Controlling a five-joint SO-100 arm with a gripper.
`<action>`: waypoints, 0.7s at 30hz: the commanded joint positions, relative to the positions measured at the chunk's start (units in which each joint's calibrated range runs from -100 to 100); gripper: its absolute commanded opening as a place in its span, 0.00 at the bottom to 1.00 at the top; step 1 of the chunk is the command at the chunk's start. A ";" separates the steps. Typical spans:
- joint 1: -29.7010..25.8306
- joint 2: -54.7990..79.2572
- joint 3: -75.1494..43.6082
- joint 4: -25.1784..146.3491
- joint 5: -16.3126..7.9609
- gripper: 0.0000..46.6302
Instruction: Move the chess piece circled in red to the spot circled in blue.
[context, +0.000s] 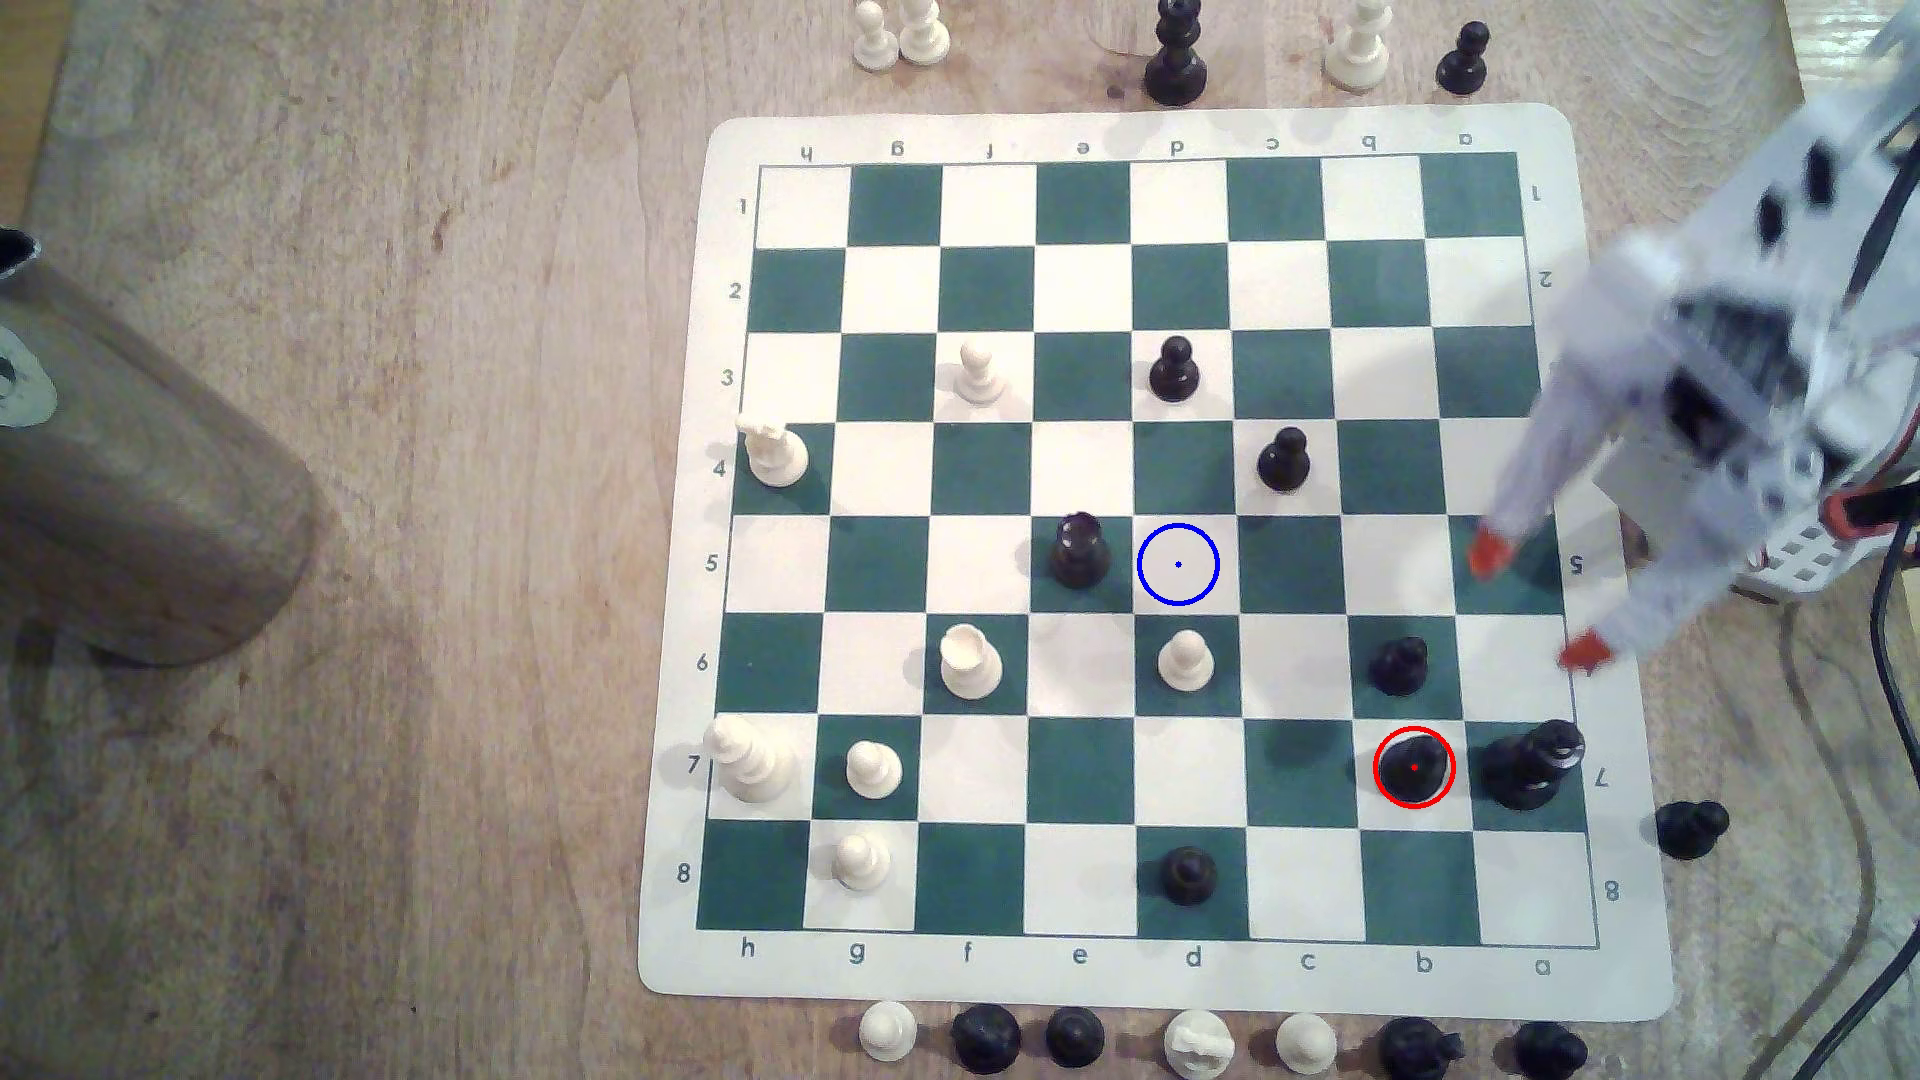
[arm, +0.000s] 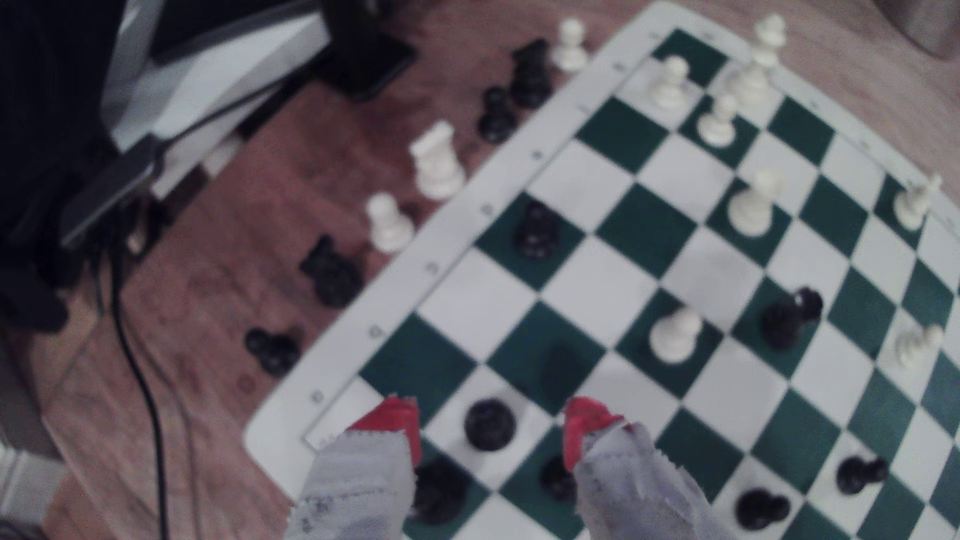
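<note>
- One gripper (context: 1536, 602), jaws wide apart and empty, hovers above the board near the black tall piece (context: 1529, 766).
- Red-ringed chess piece (context: 1413, 766) stands just beside that tall piece.
- Risk: descending jaws could topple it.

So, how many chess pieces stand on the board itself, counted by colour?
White pieces: 7
Black pieces: 7
Total: 14

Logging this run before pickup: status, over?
Gripper open, nothing held, hanging above the board's a-file edge. Red-circled piece on b7, untouched. Blue spot bare. Tall black piece close beside target.
</note>
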 joint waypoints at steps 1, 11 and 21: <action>-1.78 8.93 2.01 -8.63 -0.83 0.35; -2.48 21.75 8.81 -20.59 -0.93 0.43; -3.66 26.00 11.62 -22.56 -0.88 0.34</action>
